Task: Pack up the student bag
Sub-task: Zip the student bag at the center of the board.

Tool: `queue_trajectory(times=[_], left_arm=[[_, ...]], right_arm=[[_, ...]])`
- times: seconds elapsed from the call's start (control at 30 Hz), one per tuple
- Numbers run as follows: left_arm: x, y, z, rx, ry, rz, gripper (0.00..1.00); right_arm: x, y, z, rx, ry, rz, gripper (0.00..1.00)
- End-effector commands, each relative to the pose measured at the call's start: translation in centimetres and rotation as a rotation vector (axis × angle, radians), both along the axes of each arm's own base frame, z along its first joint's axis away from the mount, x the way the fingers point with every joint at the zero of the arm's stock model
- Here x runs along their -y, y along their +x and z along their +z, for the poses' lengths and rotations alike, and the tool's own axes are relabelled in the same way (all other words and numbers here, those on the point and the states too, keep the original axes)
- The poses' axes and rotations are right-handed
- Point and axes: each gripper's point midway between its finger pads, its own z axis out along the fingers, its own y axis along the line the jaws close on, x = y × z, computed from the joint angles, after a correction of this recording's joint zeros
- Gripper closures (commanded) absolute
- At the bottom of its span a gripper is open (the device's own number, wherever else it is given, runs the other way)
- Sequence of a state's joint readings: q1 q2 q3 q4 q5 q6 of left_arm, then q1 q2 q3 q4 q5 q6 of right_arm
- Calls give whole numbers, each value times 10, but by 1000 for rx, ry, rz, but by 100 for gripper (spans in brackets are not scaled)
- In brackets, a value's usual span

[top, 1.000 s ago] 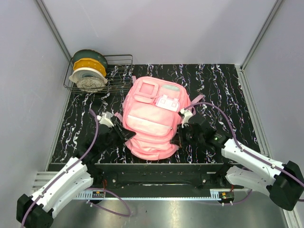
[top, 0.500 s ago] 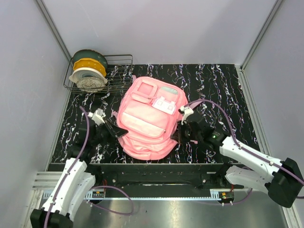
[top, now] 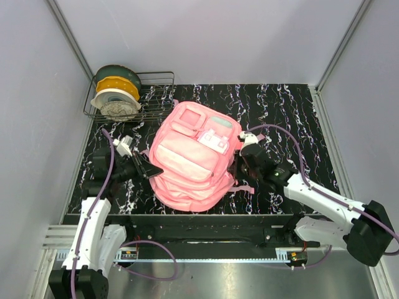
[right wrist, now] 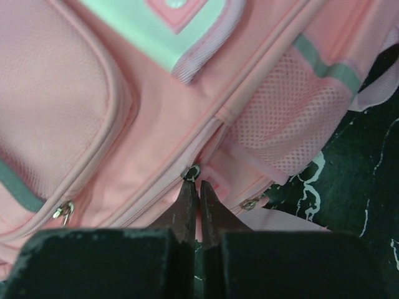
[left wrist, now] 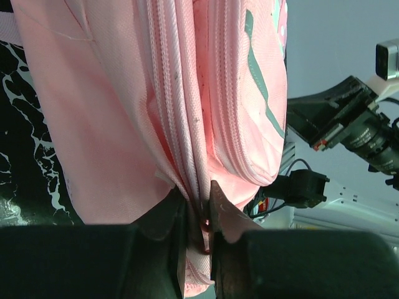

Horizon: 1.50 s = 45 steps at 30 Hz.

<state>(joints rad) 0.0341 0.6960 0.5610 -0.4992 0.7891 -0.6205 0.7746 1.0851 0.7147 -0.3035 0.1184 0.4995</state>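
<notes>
Student bag [top: 190, 159] lies flat near the middle of the black marbled worktop [top: 293, 112], front pockets up, tilted a little, its lower end toward the arm bases. No items to pack are visible on the worktop. A wire rack [top: 159, 87] with plates and bowls sits at the far left corner, well apart from the bag.

Left hand [left wrist: 198, 205]: fingers almost together, pinching a fold of pink fabric at the zip seam [left wrist: 187, 156] on the bag's left side. The cloth is bunched between the tips.

Right hand [right wrist: 199, 190]: fingers pressed together, tips touching the zip pull [right wrist: 191, 172] on the bag's right side, just beside the mesh pocket [right wrist: 280, 124]. Cannot tell whether the tab is caught between the tips or only sits against them.

Judgement: this looks like the opening step, one side anchored and the other working the zip. Nothing is packed yet.

Risks from here:
- The right hand may close on nothing. If the tab is not truly between the tips, a pull would slide off and the zip would not move.
- The left pinch is on soft cloth only. A hard tug from the right could draw the fold out, and the whole bag would skid across the worktop instead of opening.
- Pulling off the line of the zip could jam the slider in the fabric.
- The bag's lower end lies close to the near edge, so dragging it that way could tip it over the edge.
</notes>
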Motion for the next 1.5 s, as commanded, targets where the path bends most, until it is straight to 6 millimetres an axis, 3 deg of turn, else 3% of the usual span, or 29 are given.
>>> queue_trajectory(times=[0.0, 0.23, 0.47, 0.57, 0.6, 0.67, 0.7, 0.77, 0.83, 0.9, 0.97, 1.03, 1.07, 1.1, 1.13, 1.23, 1.27, 1.33, 1.37, 1.4, 1.47], left_arm=[[3, 3, 46, 221, -4, -92, 100], [3, 0, 42, 216, -10, -99, 100], [13, -5, 45, 230, -58, -148, 100], [27, -9, 51, 238, -61, -171, 100], [40, -17, 52, 238, -73, -218, 100], [55, -14, 52, 234, -108, -206, 100], [73, -27, 53, 233, -125, -271, 100], [88, -22, 50, 228, -143, -254, 100], [107, -30, 48, 224, -154, -300, 100], [124, -30, 45, 215, -151, -339, 91], [137, -20, 41, 214, -136, -353, 90], [150, -20, 40, 214, -127, -394, 82], [156, -14, 39, 209, -118, -400, 72], [158, -12, 40, 214, -121, -400, 47], [159, -7, 39, 219, -115, -380, 40], [157, -1, 44, 234, -94, -352, 25], [154, -2, 44, 235, -79, -351, 23], [147, -1, 40, 236, -43, -318, 20], [138, -5, 36, 236, -16, -304, 14], [132, -8, 31, 229, 14, -292, 4], [114, -12, 20, 219, 93, -256, 1]], right_arm=[[66, 27, -25, -8, -232, -259, 100], [69, 35, -32, -38, -202, -287, 100], [53, 35, -12, -20, -88, -245, 100], [59, 43, -9, -37, -87, -284, 100], [63, 46, -9, -43, -83, -321, 100], [70, 51, -7, -45, -72, -364, 100], [78, 57, -6, -49, -56, -406, 100], [83, 63, -3, -54, -37, -428, 100], [92, 71, 0, -68, -18, -455, 100], [95, 80, 7, -63, -4, -464, 100], [102, 89, 12, -61, 1, -492, 100], [108, 97, 12, -71, 0, -502, 100], [108, 102, 11, -78, -1, -500, 99], [108, 104, 12, -77, -5, -495, 98], [110, 106, 12, -79, -9, -494, 96], [115, 110, 14, -82, -13, -505, 84], [118, 112, 18, -75, -3, -512, 69], [120, 105, 23, -112, -3, -503, 58], [121, 109, 41, -86, 3, -516, 52], [126, 104, 47, -92, -6, -529, 40], [133, 106, 63, -38, -10, -554, 30]])
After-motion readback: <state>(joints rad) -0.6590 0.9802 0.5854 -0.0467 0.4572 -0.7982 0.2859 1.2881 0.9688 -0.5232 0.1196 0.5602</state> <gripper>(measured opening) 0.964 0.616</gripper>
